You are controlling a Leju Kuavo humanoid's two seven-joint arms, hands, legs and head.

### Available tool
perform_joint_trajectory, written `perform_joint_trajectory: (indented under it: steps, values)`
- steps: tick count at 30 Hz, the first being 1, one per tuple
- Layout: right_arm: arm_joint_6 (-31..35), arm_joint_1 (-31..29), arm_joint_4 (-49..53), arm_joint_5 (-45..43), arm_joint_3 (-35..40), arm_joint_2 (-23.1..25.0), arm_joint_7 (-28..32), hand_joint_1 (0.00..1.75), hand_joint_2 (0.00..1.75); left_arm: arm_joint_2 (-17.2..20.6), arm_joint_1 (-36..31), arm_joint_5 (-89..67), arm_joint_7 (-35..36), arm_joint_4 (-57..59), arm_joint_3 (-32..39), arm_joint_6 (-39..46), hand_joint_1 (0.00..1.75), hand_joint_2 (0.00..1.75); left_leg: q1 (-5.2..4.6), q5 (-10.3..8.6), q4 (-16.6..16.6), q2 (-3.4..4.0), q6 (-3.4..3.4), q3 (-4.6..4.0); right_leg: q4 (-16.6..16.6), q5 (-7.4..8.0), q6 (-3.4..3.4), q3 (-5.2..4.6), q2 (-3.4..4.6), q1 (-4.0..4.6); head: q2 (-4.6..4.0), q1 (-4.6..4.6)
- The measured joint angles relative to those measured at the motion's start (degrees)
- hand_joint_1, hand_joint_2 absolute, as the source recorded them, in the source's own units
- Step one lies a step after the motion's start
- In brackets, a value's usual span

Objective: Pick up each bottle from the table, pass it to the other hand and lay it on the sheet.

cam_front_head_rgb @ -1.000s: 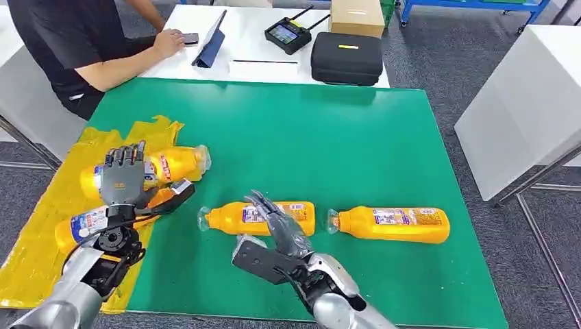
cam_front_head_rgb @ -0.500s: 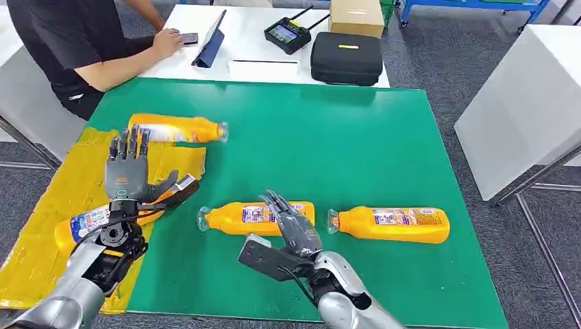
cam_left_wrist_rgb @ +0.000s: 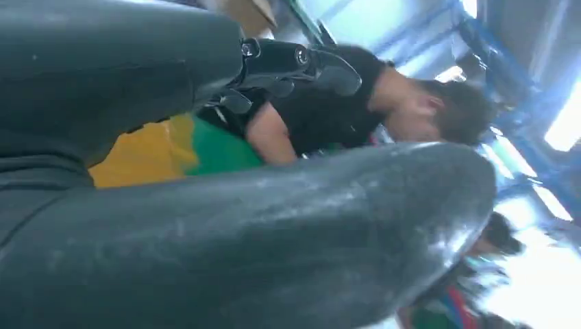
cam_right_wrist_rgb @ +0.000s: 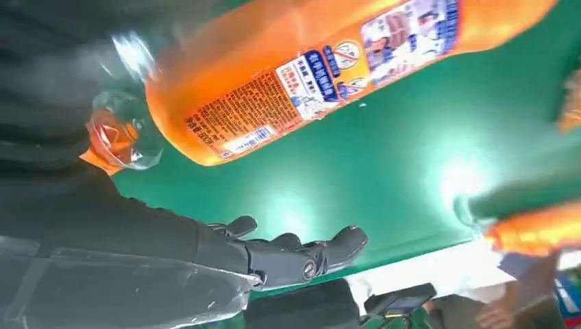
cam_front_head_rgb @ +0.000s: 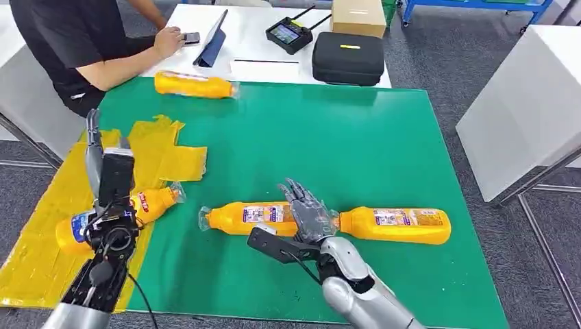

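Four orange bottles are lying on their sides around the yellow sheet [cam_front_head_rgb: 41, 233], which is covering the near left part of the green table [cam_front_head_rgb: 329, 137]. One bottle [cam_front_head_rgb: 147, 203] is resting on the sheet's edge, its capped neck reaching over the green surface. A second bottle [cam_front_head_rgb: 250, 218] is lying just off the sheet toward the table's middle, and a third bottle [cam_front_head_rgb: 397, 225] is lying beyond it, farther from the sheet. A fourth bottle [cam_front_head_rgb: 193, 85] is lying past the sheet's far end, at the table's far edge, beside a seated person [cam_front_head_rgb: 82, 41].

The left robot hand [cam_front_head_rgb: 103, 161] is hanging above the sheet, fingers straight and gripping nothing. The right robot hand [cam_front_head_rgb: 308, 212] is spreading its fingers over the gap between the second and third bottles, holding neither.

The right wrist view is showing more closely what the head view also shows: the bottle's label [cam_right_wrist_rgb: 384, 48], blue, white and red with small dark print, too blurred to read.
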State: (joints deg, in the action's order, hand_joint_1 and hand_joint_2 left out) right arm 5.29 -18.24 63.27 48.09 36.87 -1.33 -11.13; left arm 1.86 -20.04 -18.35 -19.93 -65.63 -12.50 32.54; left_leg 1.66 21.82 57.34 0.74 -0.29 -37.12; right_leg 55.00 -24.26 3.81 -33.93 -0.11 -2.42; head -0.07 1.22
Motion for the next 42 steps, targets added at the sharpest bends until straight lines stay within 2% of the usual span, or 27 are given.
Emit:
perform_joint_trajectory:
  steps: [7, 14, 21, 26, 27, 28, 42]
  values:
    - [-0.81, -4.11, -8.5, 1.05, 0.39, 2.25, 0.18, 0.0, 1.75, 0.04, 0.13, 5.41, -2.79, -5.69, -3.98, -0.09, 0.0, 0.0, -0.04, -0.02, 0.0, -0.03, 0.03, 0.0, 0.0, 0.04, 0.03, 0.01, 0.01, -0.03, 0.0, 0.0]
    - [-4.26, -9.14, -19.56, 3.01, 5.25, 5.95, 1.09, 0.0, 1.75, 0.46, 0.2, 8.89, -5.44, -7.75, -6.39, 0.99, 0.0, 0.0, -0.02, -0.03, 0.0, -0.02, 0.03, 0.0, 0.03, 0.04, 0.04, -0.01, 0.02, -0.01, 0.0, 0.0]
    - [-9.42, -13.02, -28.48, 3.14, 10.19, 9.51, 1.55, 0.0, 1.75, 1.14, 0.89, 11.35, -6.32, -9.36, -6.91, 1.75, 0.0, 0.0, -0.02, -0.02, 0.0, -0.01, 0.03, 0.03, 0.03, 0.03, 0.03, -0.01, 0.02, -0.02, 0.0, 0.02]
    - [-14.56, -16.56, -33.61, 3.14, 13.27, 11.17, 1.44, 0.0, 1.75, 1.46, 0.94, 13.08, -7.3, -9.39, -7.35, 2.23, 0.0, 0.0, -0.02, -0.01, -0.01, 0.06, 0.01, 0.35, 0.01, 0.02, 0.01, 0.13, 0.07, -0.03, 0.0, 0.02]
    - [-15.26, -17.13, -34.51, 3.14, 13.79, 11.3, 1.33, 0.54, 1.75, 1.51, 0.94, 13.41, -7.48, -9.39, -7.44, 2.41, 0.0, 0.0, -0.02, 0.0, -0.01, 0.06, 0.01, 0.42, 0.01, 0.01, 0.0, 0.17, 0.07, -0.03, 0.0, 0.02]
    - [-15.8, -17.6, -35.25, 3.14, 14.25, 11.49, 1.05, 1.75, 1.75, 1.51, 0.94, 13.65, -7.67, -9.39, -7.5, 2.51, 0.0, 0.0, -0.02, 0.0, -0.01, 0.05, 0.01, 0.48, 0.0, 0.0, -0.01, 0.08, 0.07, -0.02, 0.0, 0.0]
    - [-17.0, -19.08, -37.83, 3.17, 16.48, 11.95, -0.52, 1.75, 1.75, 1.7, 0.97, 14.7, -8.0, -9.39, -7.55, 2.78, 0.0, 0.0, -0.02, 0.08, -0.03, 0.06, -0.06, 0.8, -0.02, -0.02, -0.04, 0.03, 0.09, -0.03, 0.0, -0.02]
